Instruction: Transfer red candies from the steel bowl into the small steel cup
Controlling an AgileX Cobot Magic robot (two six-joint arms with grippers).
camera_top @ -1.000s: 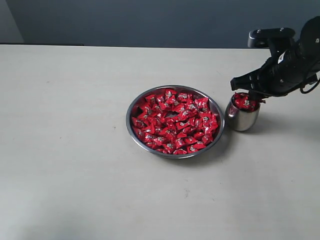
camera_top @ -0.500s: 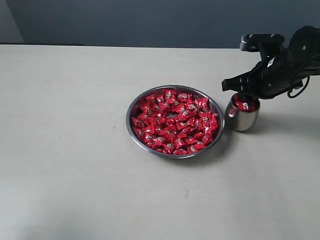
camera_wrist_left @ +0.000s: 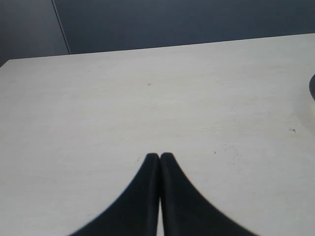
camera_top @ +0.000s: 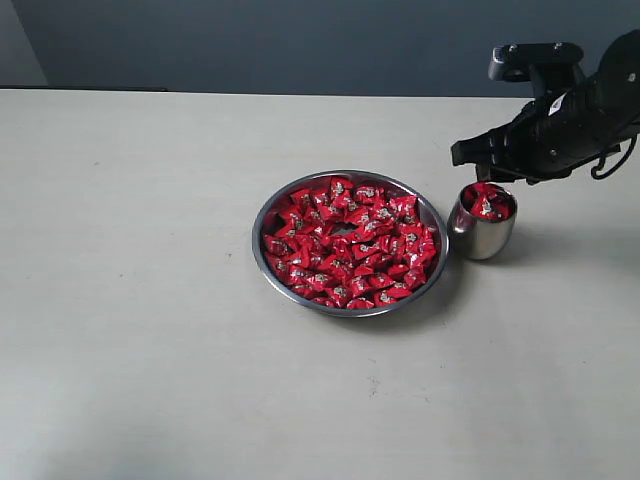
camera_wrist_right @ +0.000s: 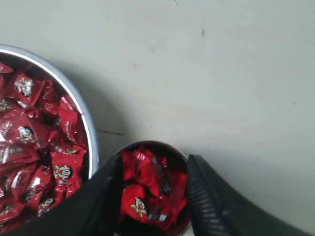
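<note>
We see right gripper spread, nothing pinched, just above small steel cup. Cup heaped, just beside steel bowl. Most red candies in bowl. Left gripper pressed together over table.

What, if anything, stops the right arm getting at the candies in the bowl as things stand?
Probably nothing, so likely yes. The right gripper hangs open and empty above the cup, just beside the bowl. The candies there lie uncovered, with no obstacle between.
</note>
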